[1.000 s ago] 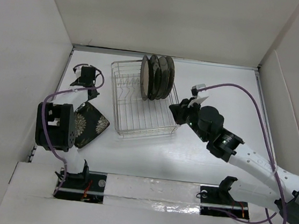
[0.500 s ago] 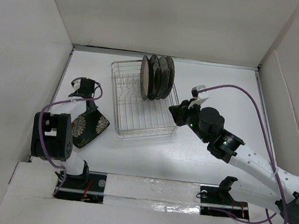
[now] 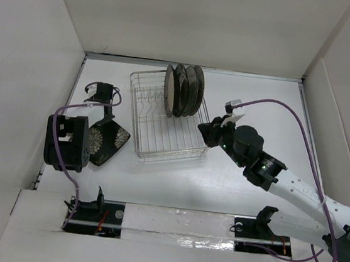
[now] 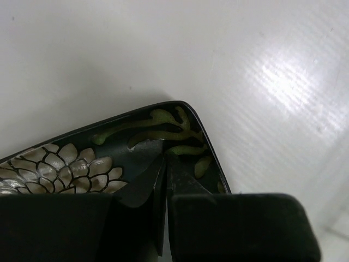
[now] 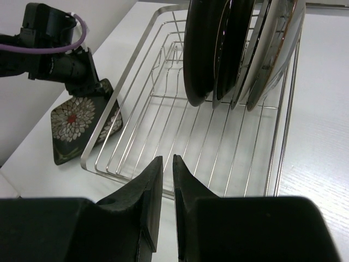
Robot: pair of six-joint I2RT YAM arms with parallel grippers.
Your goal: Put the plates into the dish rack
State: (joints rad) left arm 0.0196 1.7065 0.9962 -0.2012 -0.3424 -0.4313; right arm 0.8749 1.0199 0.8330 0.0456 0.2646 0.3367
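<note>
Several round plates (image 3: 183,91) stand upright at the far end of the wire dish rack (image 3: 166,156), the beige one on the left. The black floral square plate (image 3: 107,142) lies on the table left of the rack. My left gripper (image 3: 105,118) is shut, its tips resting on the inner face by the plate's far corner (image 4: 185,117), with nothing between the fingers (image 4: 147,183). My right gripper (image 3: 204,128) hovers at the rack's right side. Its jaws (image 5: 168,158) are a narrow gap apart, empty, pointing over the rack's floor (image 5: 229,147) below the round plates (image 5: 229,49).
White walls enclose the table on the left, back and right. The left arm's black block (image 3: 66,144) stands just left of the square plate (image 5: 73,123). A purple cable (image 3: 279,105) arcs over the right arm. The rack's near half holds only bare prongs.
The square plate now lies a little farther back and slightly nearer the rack. The left wrist shifted with it. The right arm has barely moved.
</note>
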